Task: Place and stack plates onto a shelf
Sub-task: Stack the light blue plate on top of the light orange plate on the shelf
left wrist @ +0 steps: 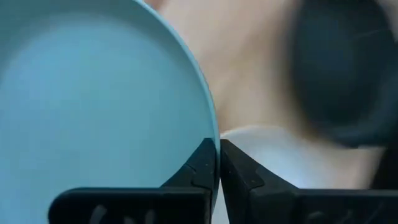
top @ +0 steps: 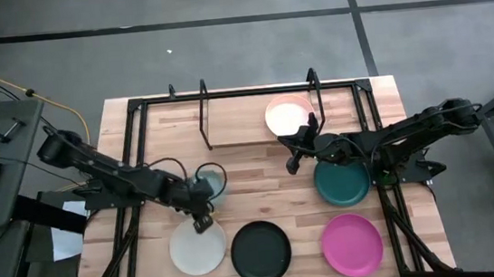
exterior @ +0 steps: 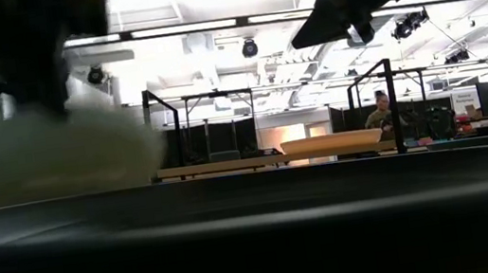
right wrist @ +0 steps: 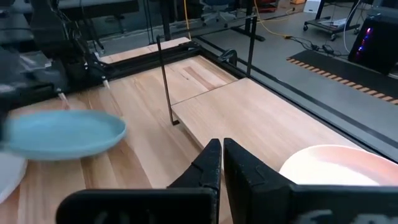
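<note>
At the front of the bench (top: 262, 201) lie three plates in a row: the white plate (top: 198, 249), the black plate (top: 261, 251) and the magenta plate (top: 352, 244). Just behind the white plate, the left gripper (left wrist: 219, 163) is pinched tight on the rim of the light teal plate (left wrist: 93, 99) and holds it up off the bench. The right wrist view shows this plate in the air, almost flat, with only one edge held. That is where things could go wrong: the plate is held by a thin bit of rim, so it could tip, slip out and drop onto the white plate below. It could also bump a thin black post of the shelf on the way in. A little farther back, on the right side, sits the dark teal plate (top: 342, 182). The right gripper (right wrist: 221, 163) hangs above the bench just behind it, near the shelf, with its two fingers pressed together and nothing between them. It waits close to the path, so the two arms could knock together. At the back stands the shelf (top: 236, 123), and the pale pink plate (top: 287, 114) already rests on its right half.
</note>
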Controlling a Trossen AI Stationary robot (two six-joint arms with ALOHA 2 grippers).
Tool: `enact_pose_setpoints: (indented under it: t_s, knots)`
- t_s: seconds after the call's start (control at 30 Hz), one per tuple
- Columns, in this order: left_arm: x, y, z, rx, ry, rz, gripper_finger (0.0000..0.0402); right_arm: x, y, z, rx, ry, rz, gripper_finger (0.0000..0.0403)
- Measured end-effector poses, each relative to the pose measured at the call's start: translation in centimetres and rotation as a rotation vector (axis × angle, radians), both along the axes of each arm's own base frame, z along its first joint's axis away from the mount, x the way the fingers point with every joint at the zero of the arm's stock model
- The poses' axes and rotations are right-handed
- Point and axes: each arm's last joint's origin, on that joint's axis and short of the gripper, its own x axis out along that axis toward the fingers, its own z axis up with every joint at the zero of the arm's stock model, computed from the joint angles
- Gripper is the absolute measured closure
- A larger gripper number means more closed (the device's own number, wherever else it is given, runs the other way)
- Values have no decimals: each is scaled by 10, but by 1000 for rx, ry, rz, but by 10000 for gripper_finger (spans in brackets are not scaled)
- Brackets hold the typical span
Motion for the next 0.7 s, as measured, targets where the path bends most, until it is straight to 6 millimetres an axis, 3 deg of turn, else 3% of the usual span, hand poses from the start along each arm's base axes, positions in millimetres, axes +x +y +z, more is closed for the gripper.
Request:
enact_pose_setpoints:
  t_s: [0.1, 0.2, 0.37, 0.5, 0.7]
  knots:
    - [15, -6, 30, 43, -189, -125, 398, 0, 0, 0, 0, 0, 0, 402]
    - [31, -4, 51, 209, -313, -202, 399, 0, 0, 0, 0, 1, 0, 402]
    - [60, 14, 66, 571, -302, -220, 400, 0, 0, 1, -8, -7, 0, 402]
    - [82, 37, 57, 703, -215, -252, 400, 1, -1, 5, -65, -25, -17, 402]
    - [106, 80, 20, 788, -34, -280, 400, 3, -2, 27, -181, -51, -66, 402]
